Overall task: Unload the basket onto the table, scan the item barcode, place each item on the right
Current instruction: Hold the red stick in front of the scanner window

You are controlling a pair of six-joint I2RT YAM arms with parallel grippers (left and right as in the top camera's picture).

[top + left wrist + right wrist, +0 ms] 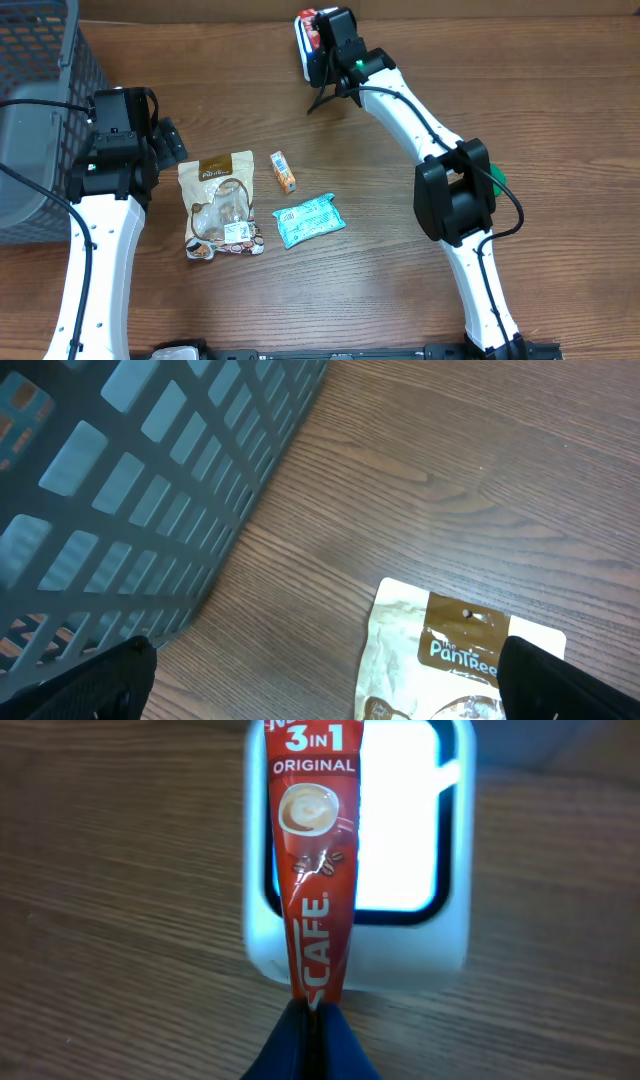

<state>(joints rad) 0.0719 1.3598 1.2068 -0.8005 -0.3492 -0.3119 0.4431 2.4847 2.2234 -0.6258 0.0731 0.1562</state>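
Right wrist | right pincer (312,1018) clamped on coffee stick (312,870) | lit scanner (455,940) just ahead | hold stick's far face square to it, steady.

Basket (40,90) blocks my left; pouch (222,200), box (283,171), packet (309,220) crowd the middle; scanner (400,955) stands far; open tabletop (560,90) lies to the right

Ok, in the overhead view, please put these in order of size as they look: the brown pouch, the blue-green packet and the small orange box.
1. brown pouch, clearly largest
2. blue-green packet
3. orange box, smallest
All three lie on the same table, so nearness to the camera hardly changes the order.
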